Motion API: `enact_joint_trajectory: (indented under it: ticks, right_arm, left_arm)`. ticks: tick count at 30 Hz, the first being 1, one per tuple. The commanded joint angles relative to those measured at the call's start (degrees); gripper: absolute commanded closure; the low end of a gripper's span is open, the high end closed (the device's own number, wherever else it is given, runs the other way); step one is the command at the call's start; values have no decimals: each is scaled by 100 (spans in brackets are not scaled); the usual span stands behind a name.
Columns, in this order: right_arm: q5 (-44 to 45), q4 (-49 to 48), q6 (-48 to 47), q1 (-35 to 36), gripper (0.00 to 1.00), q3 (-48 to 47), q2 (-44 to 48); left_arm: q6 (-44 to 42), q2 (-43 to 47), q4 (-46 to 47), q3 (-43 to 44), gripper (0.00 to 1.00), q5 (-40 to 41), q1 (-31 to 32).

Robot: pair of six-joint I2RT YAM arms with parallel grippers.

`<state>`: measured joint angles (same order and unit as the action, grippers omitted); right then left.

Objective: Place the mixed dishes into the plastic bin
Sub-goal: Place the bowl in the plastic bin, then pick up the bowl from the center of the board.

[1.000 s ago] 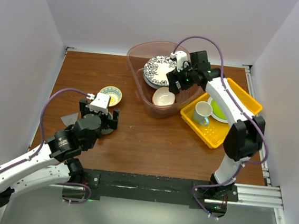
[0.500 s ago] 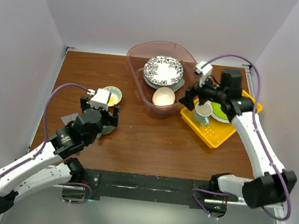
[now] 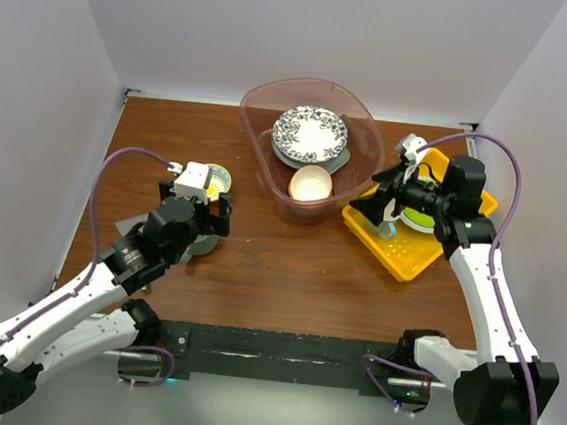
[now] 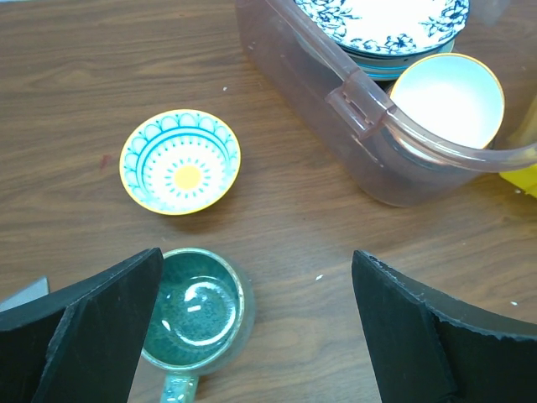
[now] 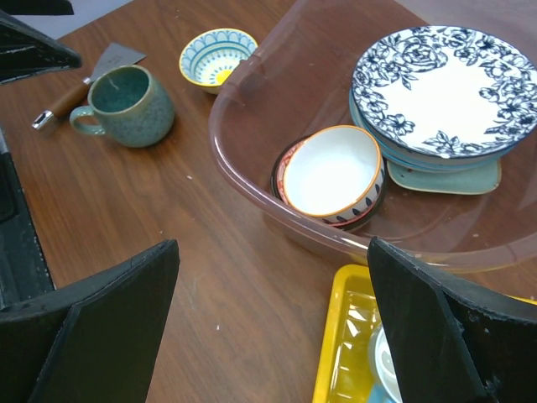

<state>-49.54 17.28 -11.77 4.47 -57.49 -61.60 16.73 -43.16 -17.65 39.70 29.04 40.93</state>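
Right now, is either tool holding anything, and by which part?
Nothing is held. The left tool is open over the mug; the right tool is open near the bin.

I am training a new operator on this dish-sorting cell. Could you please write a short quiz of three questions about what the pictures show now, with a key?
1. True or false: the teal mug is already inside the plastic bin.
2. Which dish tops the stack in the bin? A) blue floral plate B) lime-green plate C) white mug
3. Short answer: which gripper is above the teal mug, and how do its jaws stand?

Key
1. False: it stands on the table, near the small patterned bowl.
2. A.
3. The left gripper, jaws open.
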Motion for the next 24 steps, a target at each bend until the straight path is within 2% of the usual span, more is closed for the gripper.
enact_joint_trajectory:
  ticks: [1, 6, 15, 24]
  right_arm:
    - [-363, -295, -27, -25, 2, 37, -27]
    - [-381, -207, -97, -25, 2, 19, -45]
    - [-346, -163, -168, -25, 2, 28, -27]
    - [-302, -128, -247, -16, 2, 19, -53]
  left_arm:
    - [269, 0, 244, 143, 0, -214, -146]
    - [331, -175, 350, 117, 0, -547, -480]
    - [559, -500, 912, 90, 0, -1980, -1744]
    - [823, -984, 1299, 125, 0, -3236, -2729]
